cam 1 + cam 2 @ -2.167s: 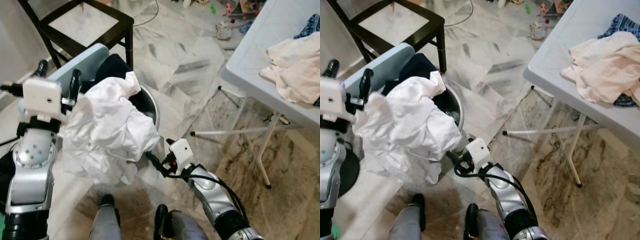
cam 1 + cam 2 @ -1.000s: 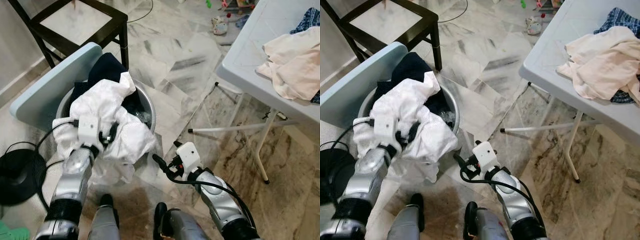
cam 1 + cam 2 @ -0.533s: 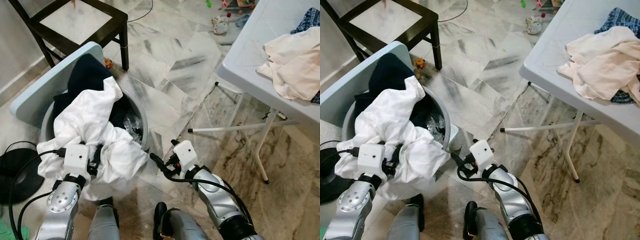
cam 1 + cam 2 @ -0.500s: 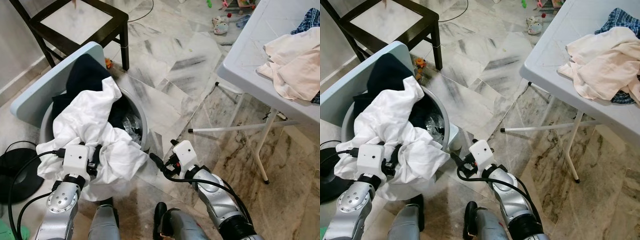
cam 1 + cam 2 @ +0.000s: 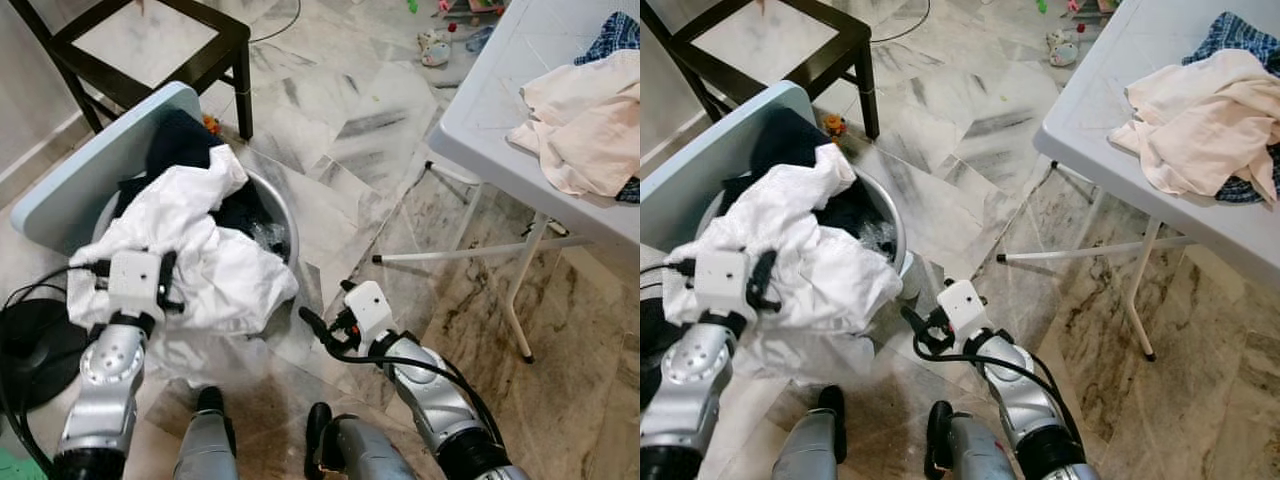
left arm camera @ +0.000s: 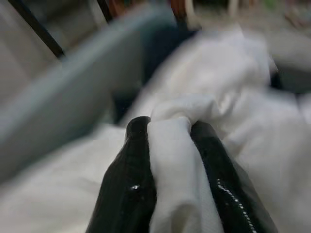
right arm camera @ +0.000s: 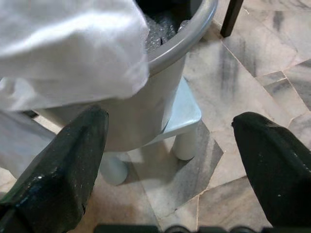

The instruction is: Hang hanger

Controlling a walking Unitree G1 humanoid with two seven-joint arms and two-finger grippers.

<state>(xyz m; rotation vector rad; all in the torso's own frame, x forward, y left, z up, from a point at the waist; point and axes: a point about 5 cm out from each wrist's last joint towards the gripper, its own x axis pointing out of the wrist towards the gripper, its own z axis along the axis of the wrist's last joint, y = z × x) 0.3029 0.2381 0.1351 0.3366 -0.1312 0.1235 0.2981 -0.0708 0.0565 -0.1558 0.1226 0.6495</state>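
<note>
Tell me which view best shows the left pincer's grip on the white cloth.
The left wrist view: the left pincer is shut on a fold of white cloth. The eye views show the cloth spilling over the basin; the right wrist view shows its hanging edge.

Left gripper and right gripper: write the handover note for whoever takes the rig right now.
Left gripper: shut on a fold of the white garment, held low over the grey basin.
Right gripper: open, holding nothing, low beside the basin above the marble floor.
The white garment drapes over the basin's rim; dark clothes lie under it. More laundry, a cream garment, lies on the white folding table.
Done: garment gripped. Left: no hanger is visible, so the hanging step is not yet done.
</note>
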